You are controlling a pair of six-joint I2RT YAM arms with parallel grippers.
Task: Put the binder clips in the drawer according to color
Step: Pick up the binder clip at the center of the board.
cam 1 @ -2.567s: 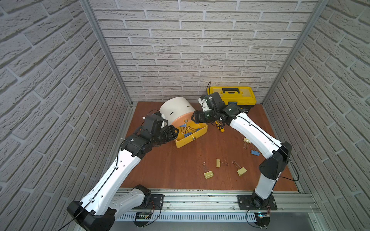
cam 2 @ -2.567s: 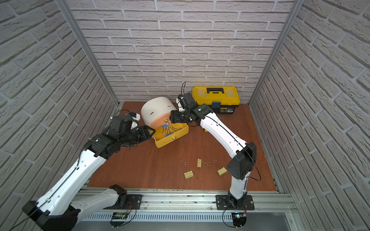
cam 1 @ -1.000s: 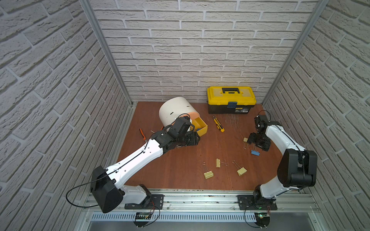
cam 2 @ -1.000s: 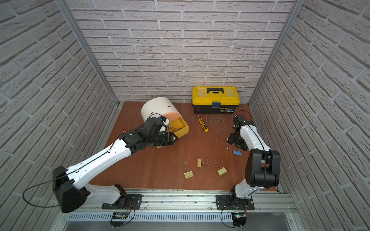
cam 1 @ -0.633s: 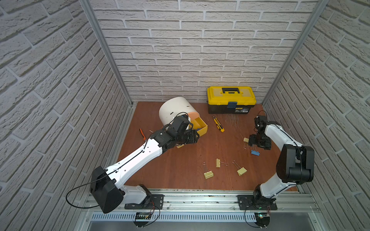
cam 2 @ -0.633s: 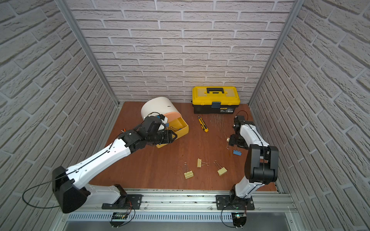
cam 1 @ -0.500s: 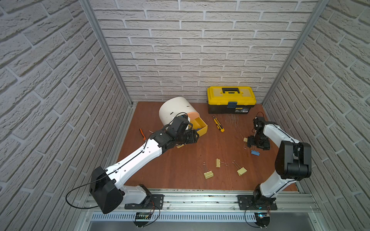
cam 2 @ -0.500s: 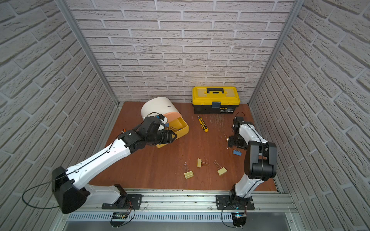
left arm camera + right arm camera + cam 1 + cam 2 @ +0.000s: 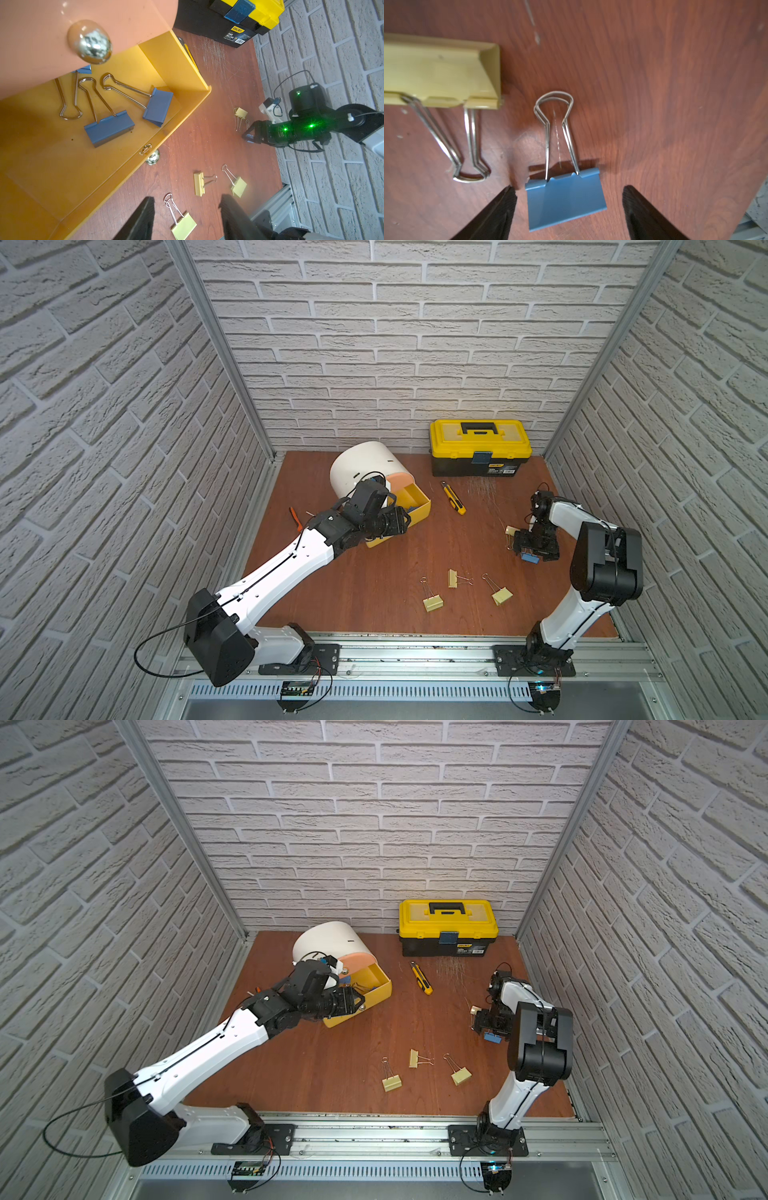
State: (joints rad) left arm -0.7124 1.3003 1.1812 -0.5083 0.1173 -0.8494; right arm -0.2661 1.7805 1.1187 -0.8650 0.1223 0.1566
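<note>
Blue binder clip [image 9: 566, 199], lower centre of the right wrist view, is lying on the table between my right gripper [image 9: 569, 214]'s wide-open, empty jaws. I am judging closing on its body comes next, then carrying to the yellow drawer [image 9: 409, 510]; left gripper [image 9: 187, 216], half open, is holding nothing.

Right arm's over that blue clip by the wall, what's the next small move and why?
Probably close the right gripper on the blue binder clip. Its open fingers already straddle the clip's body on the table, with the pale yellow clip lying clear to one side.
</note>
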